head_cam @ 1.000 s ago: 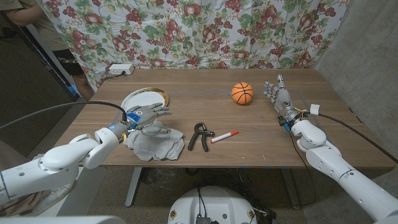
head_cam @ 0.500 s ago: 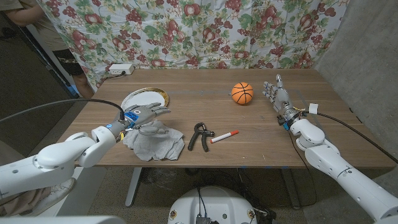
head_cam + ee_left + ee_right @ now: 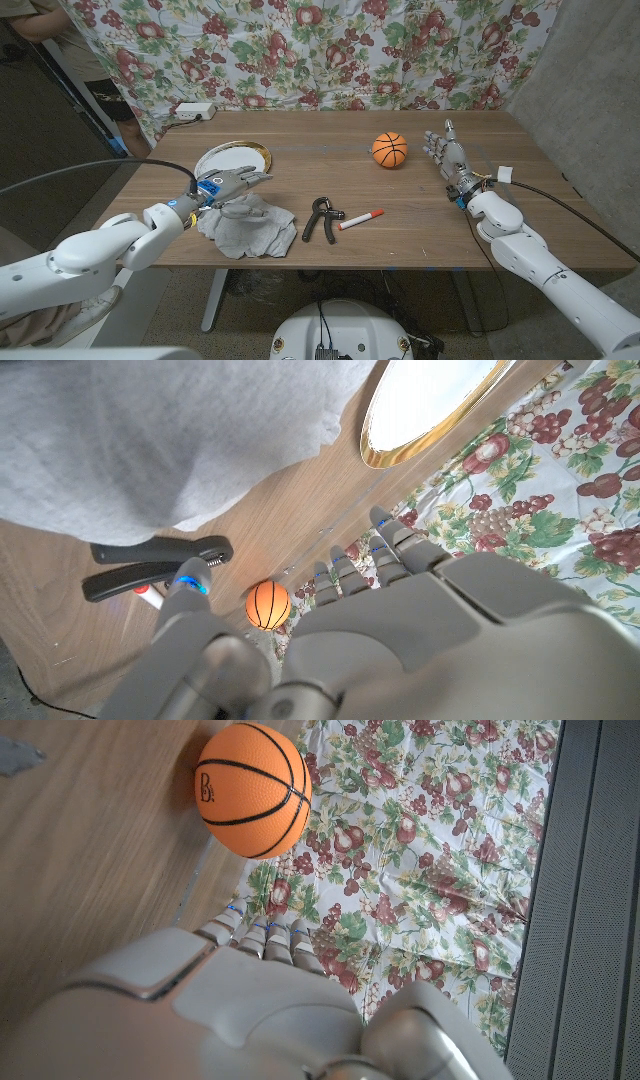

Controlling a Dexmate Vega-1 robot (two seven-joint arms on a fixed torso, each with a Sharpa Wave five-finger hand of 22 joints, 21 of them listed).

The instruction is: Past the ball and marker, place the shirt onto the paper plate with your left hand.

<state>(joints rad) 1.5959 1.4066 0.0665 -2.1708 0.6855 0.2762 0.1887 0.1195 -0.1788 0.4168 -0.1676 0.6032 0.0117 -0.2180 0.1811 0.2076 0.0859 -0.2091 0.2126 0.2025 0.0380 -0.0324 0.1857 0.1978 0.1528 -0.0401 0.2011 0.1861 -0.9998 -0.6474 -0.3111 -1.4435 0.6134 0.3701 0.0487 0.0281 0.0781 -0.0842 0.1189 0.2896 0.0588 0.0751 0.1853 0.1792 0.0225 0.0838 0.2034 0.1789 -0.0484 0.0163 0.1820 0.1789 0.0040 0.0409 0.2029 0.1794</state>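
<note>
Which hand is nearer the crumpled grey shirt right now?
Left. The left hand hovers right over the crumpled grey shirt, fingers spread. The right hand stands far across the table, to the right of the orange basketball.

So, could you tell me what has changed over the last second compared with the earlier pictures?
Very little. The left hand has drifted slightly toward the paper plate above the grey shirt, its fingers still spread; the shirt has not been lifted. The right hand, ball, marker and hand gripper tool stayed where they were.
</note>
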